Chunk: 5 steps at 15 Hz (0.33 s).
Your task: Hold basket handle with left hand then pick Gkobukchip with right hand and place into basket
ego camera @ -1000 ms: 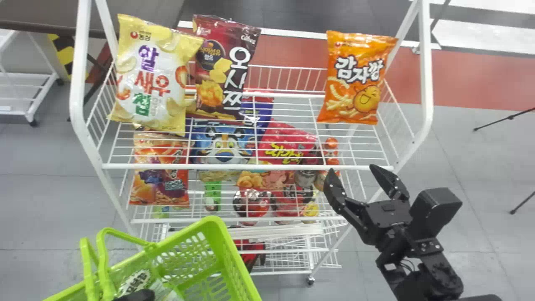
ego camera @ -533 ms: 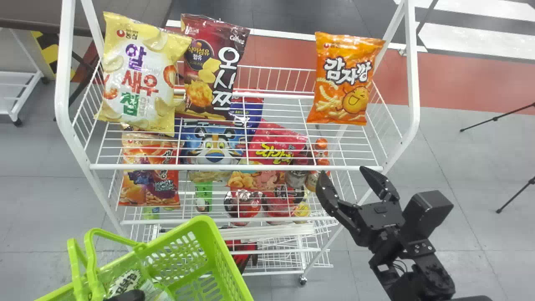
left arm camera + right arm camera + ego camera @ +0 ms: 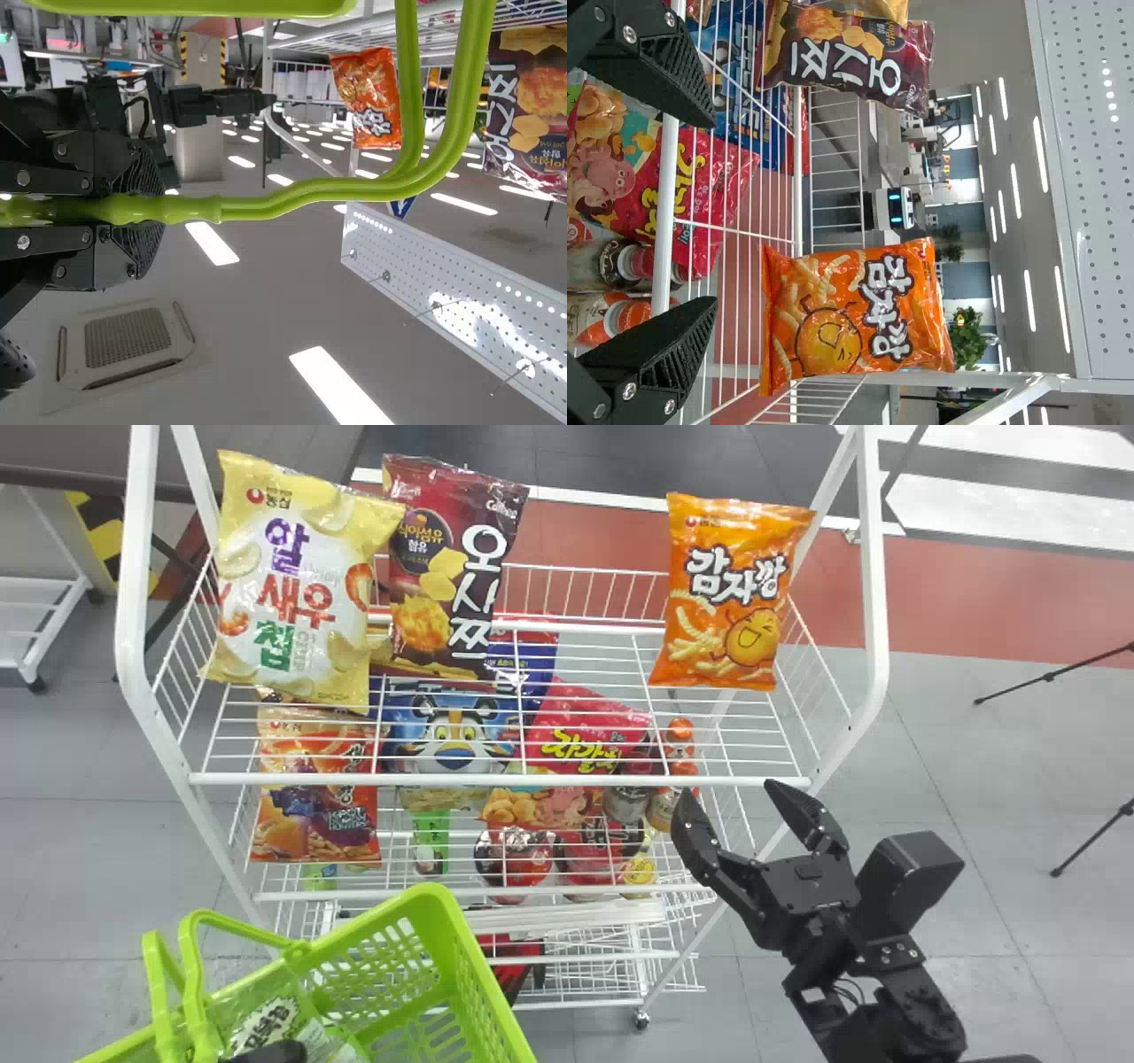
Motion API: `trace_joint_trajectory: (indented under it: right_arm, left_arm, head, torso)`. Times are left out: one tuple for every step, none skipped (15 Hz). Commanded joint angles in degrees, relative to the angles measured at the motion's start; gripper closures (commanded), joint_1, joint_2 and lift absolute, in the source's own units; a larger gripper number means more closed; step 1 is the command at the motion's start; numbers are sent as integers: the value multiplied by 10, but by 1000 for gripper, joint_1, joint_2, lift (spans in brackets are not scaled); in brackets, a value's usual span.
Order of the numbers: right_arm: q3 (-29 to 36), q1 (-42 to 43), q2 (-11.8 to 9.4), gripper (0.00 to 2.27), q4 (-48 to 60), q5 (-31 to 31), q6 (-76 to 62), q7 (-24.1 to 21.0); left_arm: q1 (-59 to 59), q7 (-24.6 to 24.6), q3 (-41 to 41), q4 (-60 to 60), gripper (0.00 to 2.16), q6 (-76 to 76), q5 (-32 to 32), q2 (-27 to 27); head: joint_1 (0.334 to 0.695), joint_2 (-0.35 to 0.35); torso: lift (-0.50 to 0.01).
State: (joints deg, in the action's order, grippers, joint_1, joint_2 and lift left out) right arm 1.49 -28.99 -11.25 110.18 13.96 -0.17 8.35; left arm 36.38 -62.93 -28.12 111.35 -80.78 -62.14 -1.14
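You've got the left claw point(image 3: 140, 210) closed around the basket handle point(image 3: 310, 191), so the hold is done. The green bag in the basket point(image 3: 431, 892), at the lower left of the frame, looks like your Gkobukchip point(image 3: 266, 1022), so the placing seems done too; you probably only need to finish up. Your right claw point(image 3: 726, 790) is wide open and empty at right of centre. Against the earliest frame, shelf, basket and arm have shifted slightly left together, suggesting the view turned.
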Motion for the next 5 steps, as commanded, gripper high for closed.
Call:
trace_joint_trajectory:
  right_arm:
    - [0,0,0,97,0,-3,-2,0]
    - [-1,0,0,97,0,-3,-2,0]
    - [-1,-1,0,97,0,-3,-2,0]
    - [-1,-1,0,97,0,-3,-2,0]
    - [-1,-1,-1,97,0,-3,-2,0]
  left_arm:
    - [0,0,0,1,2148,0,0,0]
    - [0,0,0,1,2148,0,0,0]
    - [0,0,0,2,2148,0,0,0]
    - [1,1,0,3,2148,0,0,0]
    - [1,1,1,4,2148,0,0,0]
  head:
    - [695,-174]
    - [695,-174]
    - [695,-174]
    - [695,-174]
    - [695,-174]
  torso:
    - [0]
    - [0]
    - [0]
    - [0]
    - [0]
